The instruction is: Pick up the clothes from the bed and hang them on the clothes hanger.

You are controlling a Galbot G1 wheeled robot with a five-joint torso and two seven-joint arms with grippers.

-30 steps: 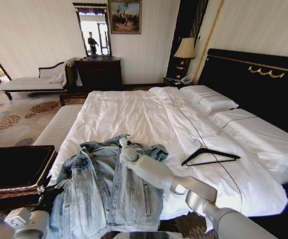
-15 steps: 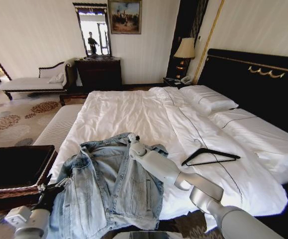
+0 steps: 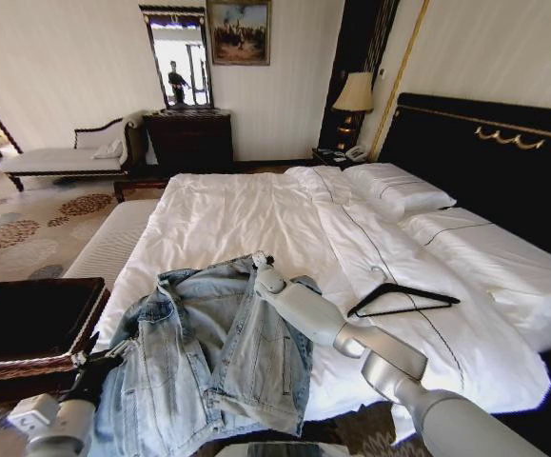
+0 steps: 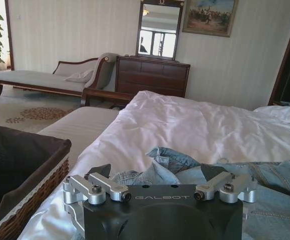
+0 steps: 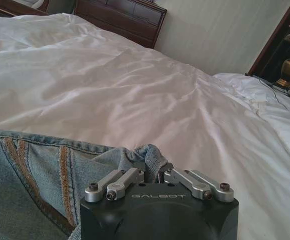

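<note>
The light-blue denim jacket (image 3: 208, 362) lies spread on the near left part of the white bed (image 3: 246, 219). My right gripper (image 3: 261, 260) is at the jacket's far edge, shut on a fold of denim (image 5: 152, 156) that stands up between its fingers (image 5: 129, 176). My left gripper (image 3: 94, 367) sits low at the jacket's left side, open, with rumpled denim (image 4: 160, 162) just ahead of it. The black clothes hanger (image 3: 403, 298) lies flat on the sheet, to the right of the jacket and apart from it.
A wicker basket with a dark liner (image 3: 28, 324) stands by the bed's left side, close to my left arm. White pillows (image 3: 399, 190) and the black headboard (image 3: 503, 171) are at the right. A chaise (image 3: 66, 157) and a dresser (image 3: 189, 138) stand by the far wall.
My right gripper has moved up the bed and to the right, pulling the jacket's far edge with it; the jacket has slid and bunched. The left arm has stayed put.
</note>
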